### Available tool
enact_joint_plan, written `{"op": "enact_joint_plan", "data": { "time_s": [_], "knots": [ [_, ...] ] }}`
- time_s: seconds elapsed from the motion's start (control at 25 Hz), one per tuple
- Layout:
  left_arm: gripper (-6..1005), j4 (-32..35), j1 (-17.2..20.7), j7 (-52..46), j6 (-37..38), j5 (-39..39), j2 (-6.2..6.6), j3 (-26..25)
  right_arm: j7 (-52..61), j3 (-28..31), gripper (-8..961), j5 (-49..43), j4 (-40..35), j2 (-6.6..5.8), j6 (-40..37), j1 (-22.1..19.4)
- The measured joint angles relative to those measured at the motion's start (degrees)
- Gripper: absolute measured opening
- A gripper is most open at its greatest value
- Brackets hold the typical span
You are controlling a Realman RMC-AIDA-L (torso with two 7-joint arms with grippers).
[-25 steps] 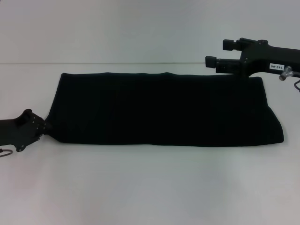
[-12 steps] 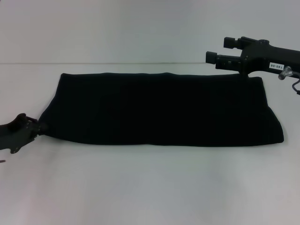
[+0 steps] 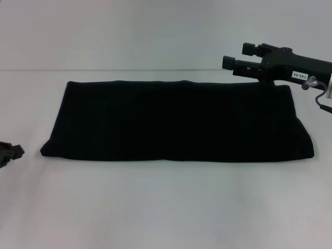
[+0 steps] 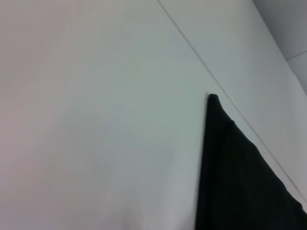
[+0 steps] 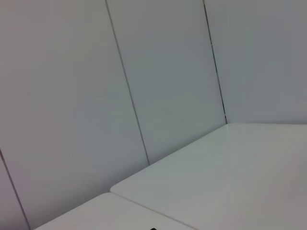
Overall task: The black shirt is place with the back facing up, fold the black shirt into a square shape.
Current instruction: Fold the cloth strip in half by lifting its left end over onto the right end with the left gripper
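shirt (image 3: 176,120) lies folded on the white table (image 3: 166,207); right gripper (image 3: 234,55) spread above its far corner; left gripper (image 3: 10,153) state unclear.

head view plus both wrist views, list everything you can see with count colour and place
black shirt: one, plain black, folded into a long band lying flat across the middle of the table; one pointed corner shows in the left wrist view
table: one, white, under the shirt and filling the foreground
wall panels: several, pale grey with thin dark seams, behind the table in the right wrist view
right hand: one, black, fingers apart, raised above the shirt's far right corner, holding nothing
left hand: one, black, only its tip in view at the left edge, beside the shirt's near left corner and apart from it
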Motion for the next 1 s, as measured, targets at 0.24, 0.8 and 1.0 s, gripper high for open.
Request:
{"op": "enact_joint_plan", "data": {
  "time_s": [0.24,0.8,1.0],
  "knots": [
    [63,0.1,0.5,0.0,1.4,0.0,0.19,-0.3,-0.9,0.1,909,0.4,1.5,-0.01,0.8,0.0],
    [244,-4.0,-2.1,-5.1,5.3,0.2,0.18,1.2,-1.5,0.1,909,0.4,1.6,-0.76,0.6,-1.3],
    [549,-5.7,-2.4,-9.5,3.9,0.3,-0.21,2.2,-1.8,0.1,909,0.4,1.5,-0.83,0.4,-1.8]
  ]
}}
